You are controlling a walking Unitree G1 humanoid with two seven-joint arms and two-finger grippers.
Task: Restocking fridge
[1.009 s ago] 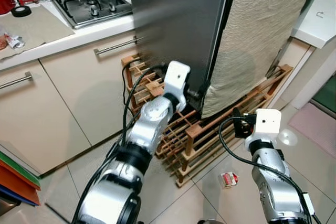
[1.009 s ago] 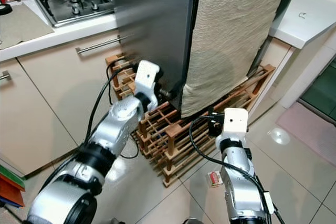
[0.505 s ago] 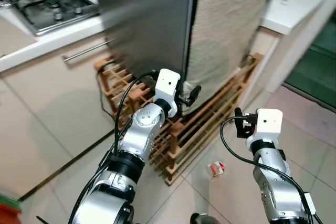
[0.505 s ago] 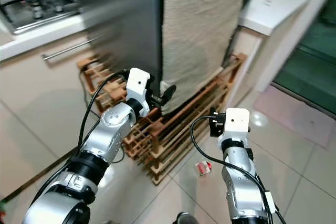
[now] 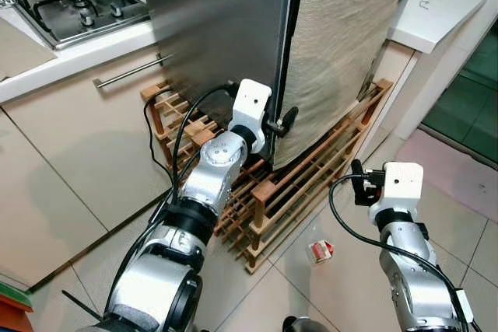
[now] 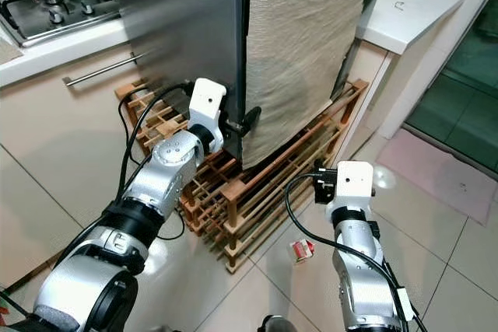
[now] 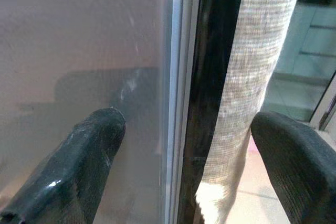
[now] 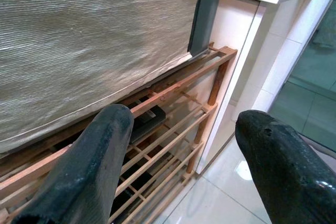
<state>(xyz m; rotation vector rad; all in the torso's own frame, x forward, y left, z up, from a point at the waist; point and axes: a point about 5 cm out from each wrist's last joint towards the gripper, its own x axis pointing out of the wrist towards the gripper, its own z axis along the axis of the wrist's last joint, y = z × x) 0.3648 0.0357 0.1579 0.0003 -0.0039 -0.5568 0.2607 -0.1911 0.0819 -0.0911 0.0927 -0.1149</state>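
Fridge [image 5: 226,29]: tall and grey, standing on a wooden rack [image 5: 311,184], a beige cloth [image 5: 350,44] hanging over its side.
Left end effector [image 5: 280,124]: fingers wide, up at the fridge's bottom corner edge, probably to pull the door open.
Right end effector [image 5: 359,184]: fingers wide, holding nothing, waiting low beside the rack.
Small carton [image 5: 320,251]: on the floor, maybe the food to put in.
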